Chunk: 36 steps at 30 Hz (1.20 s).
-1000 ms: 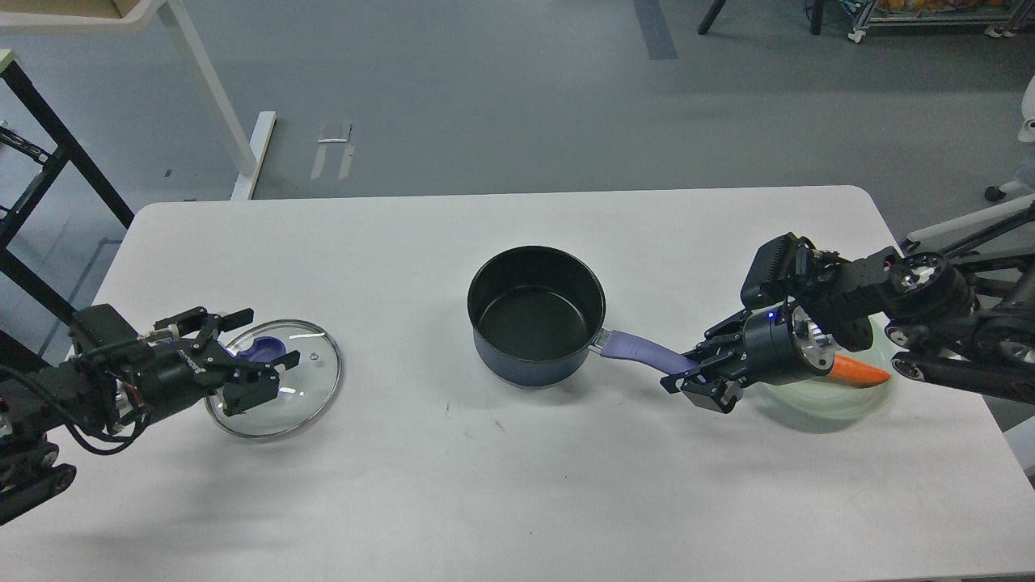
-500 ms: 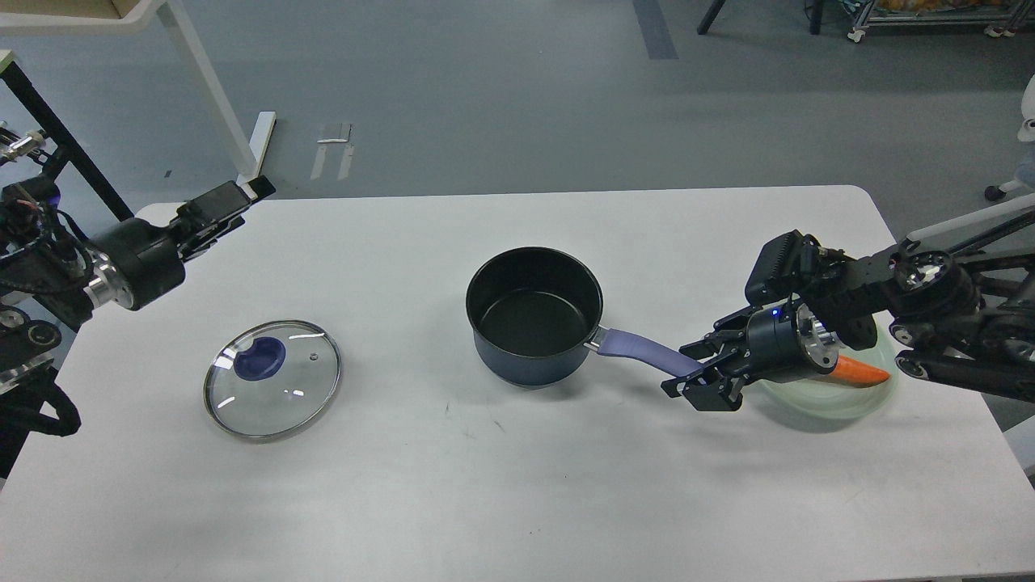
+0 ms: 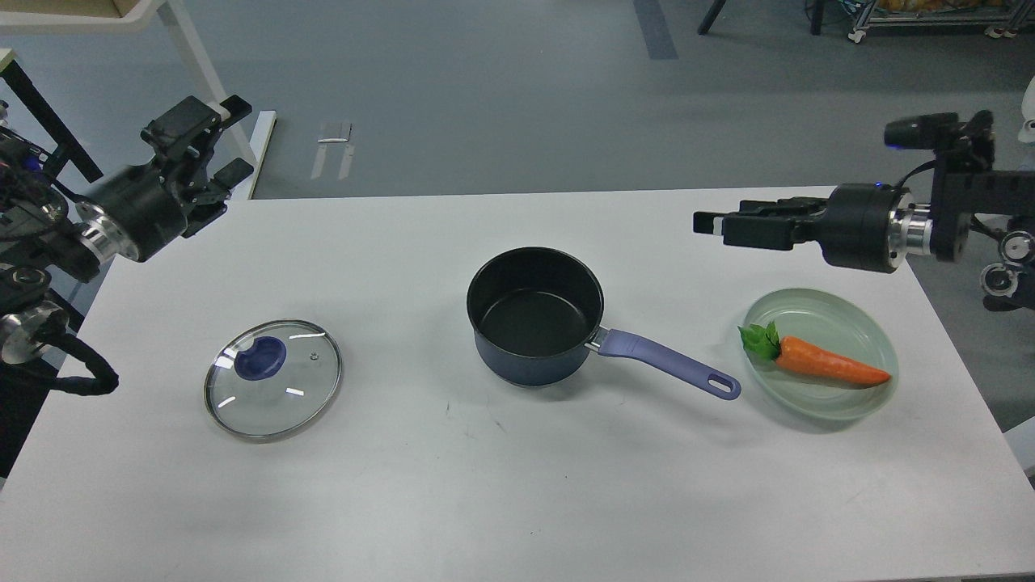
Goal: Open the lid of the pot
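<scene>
The dark blue pot (image 3: 530,356) stands uncovered at the middle of the white table (image 3: 517,485), its purple handle (image 3: 663,364) pointing right. Its glass lid (image 3: 279,392) with a blue knob (image 3: 260,358) lies flat on the table to the left, apart from the pot. My left gripper (image 3: 237,136) is open and empty, raised above the table's far left corner. My right gripper (image 3: 702,223) is raised over the far right of the table, pointing left and holding nothing. It is seen side-on, so its fingers overlap.
A pale green plate (image 3: 865,323) with an orange carrot (image 3: 821,365) sits right of the pot handle. A white table leg (image 3: 212,89) and a black frame (image 3: 48,121) stand on the floor behind the left side.
My left gripper left the lid and rose to the far left. My right gripper let go of the pot handle and rose up and back. The carrot and plate now show fully.
</scene>
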### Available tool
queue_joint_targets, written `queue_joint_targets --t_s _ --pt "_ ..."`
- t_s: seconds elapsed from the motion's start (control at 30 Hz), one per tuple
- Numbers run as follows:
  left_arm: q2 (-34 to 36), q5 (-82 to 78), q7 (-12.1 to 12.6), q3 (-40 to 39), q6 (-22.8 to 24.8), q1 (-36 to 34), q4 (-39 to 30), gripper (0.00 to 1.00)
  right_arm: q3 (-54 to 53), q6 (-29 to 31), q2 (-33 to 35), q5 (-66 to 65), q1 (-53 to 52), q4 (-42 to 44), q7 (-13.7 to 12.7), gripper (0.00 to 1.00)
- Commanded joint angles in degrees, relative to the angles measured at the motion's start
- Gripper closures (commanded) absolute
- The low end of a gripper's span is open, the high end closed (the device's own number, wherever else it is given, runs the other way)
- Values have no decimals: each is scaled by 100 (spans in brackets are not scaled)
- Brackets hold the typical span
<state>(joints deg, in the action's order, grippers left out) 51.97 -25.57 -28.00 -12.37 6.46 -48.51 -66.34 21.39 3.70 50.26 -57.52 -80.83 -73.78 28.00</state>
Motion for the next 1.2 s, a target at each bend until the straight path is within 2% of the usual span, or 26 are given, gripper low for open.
queue_joint_targets --t_s 0.0,0.13,0.33,0.53,0.57,0.63,0.7,0.77,0.9,1.03,1.17 --pt "-160 228 0 -2 -30 17 7 1 -555 -36 282 1266 426 74 0 2" --pt "-494 237 0 -107 -39 78 111 1 -1284 -71 440 3023 1147 92 0 2" --pt "-1214 869 0 -739 -31 394 709 1 -1997 -106 379 5142 1912 259 0 1" --pt "-1944 993 0 -1574 110 850 1061 1 -2331 -27 -68 6647 2466 443 0 1" --pt "-2058 1010 118 -1715 162 1000 1061 1 -2419 8 -182 6762 2580 504 0 1" --pt "-2304 1089 521 -2084 416 1281 1079 1 -2717 279 -455 6833 2914 627 0 1" --pt "-2480 1159 978 -2383 724 1510 1088 1 -3034 840 -648 6833 3247 716 0 0" --pt "-2604 1247 1304 -2664 970 1747 1105 1 -3210 1525 -789 6842 3512 821 0 0" --pt "-2657 1292 1393 -3008 1445 2003 1114 1 -3202 2170 -939 6842 3750 1050 0 0" --pt "-2604 1292 1323 -3052 1859 2038 1132 1 -3141 2407 -992 6772 3856 1076 0 0" --pt "-2613 1300 1279 -3175 1921 2038 1123 1 -3176 2390 -1036 6728 3856 1076 0 0"
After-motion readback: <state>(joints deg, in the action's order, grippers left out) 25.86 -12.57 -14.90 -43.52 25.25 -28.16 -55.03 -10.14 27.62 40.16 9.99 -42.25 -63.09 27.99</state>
